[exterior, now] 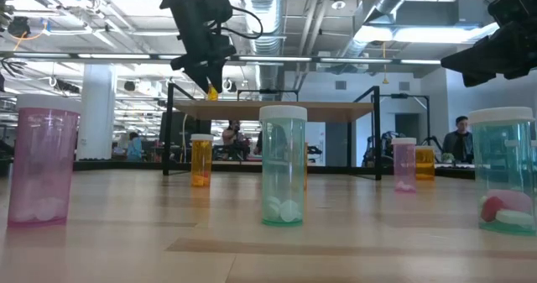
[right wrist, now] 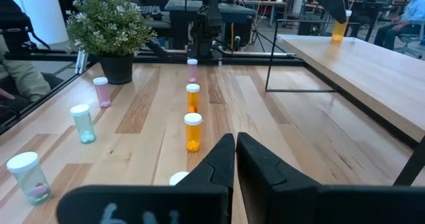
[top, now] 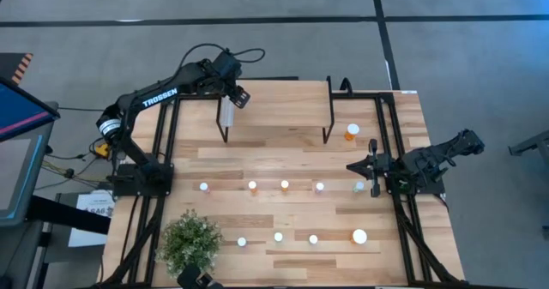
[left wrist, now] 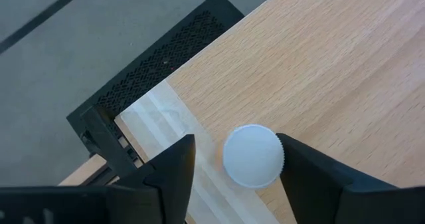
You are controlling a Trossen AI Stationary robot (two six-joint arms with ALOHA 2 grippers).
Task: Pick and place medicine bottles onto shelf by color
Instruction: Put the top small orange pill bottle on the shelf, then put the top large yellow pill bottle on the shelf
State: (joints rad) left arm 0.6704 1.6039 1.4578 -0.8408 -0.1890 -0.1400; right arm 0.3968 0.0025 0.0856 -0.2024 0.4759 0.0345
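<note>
The left gripper is part open around an orange bottle at the shelf's left edge, probably letting go. The right gripper waits, pinched shut, near the table's right edge.

High overhead; low at tabletop level; wrists close; all share shelf.

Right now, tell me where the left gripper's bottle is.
In the high view the left gripper has the orange bottle at the shelf's left end, over its whitish strip.
</note>
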